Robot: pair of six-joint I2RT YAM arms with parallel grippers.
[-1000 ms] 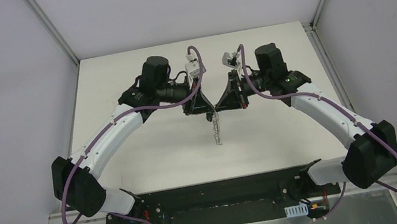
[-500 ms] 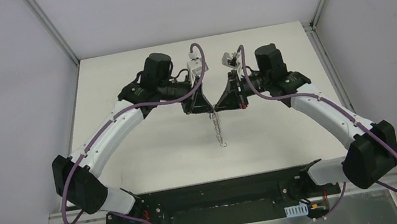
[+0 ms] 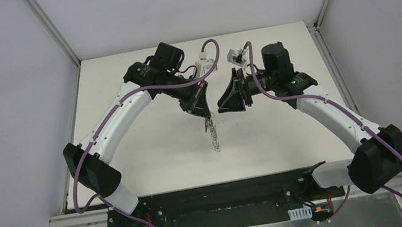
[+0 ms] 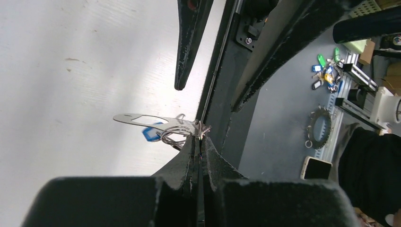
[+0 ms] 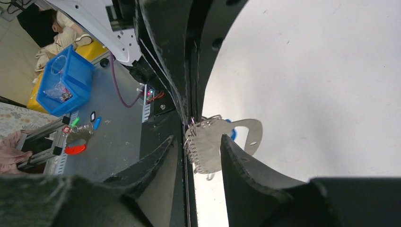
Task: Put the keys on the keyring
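Left gripper, jaws clamped on the clip edge of the keyring, suspends it above the table, long axis hanging downward, blue-tagged key apparently attached; right gripper, jaws parted and empty, faces its broad side from just beside.

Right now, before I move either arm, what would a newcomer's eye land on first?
The keyring dangles over the middle of the table. The shut left gripper pinches it at its top, and a blue tag is tucked behind it. Next comes the right gripper close beside it, jaws open and not gripping; in the right wrist view they appear to straddle the ring.
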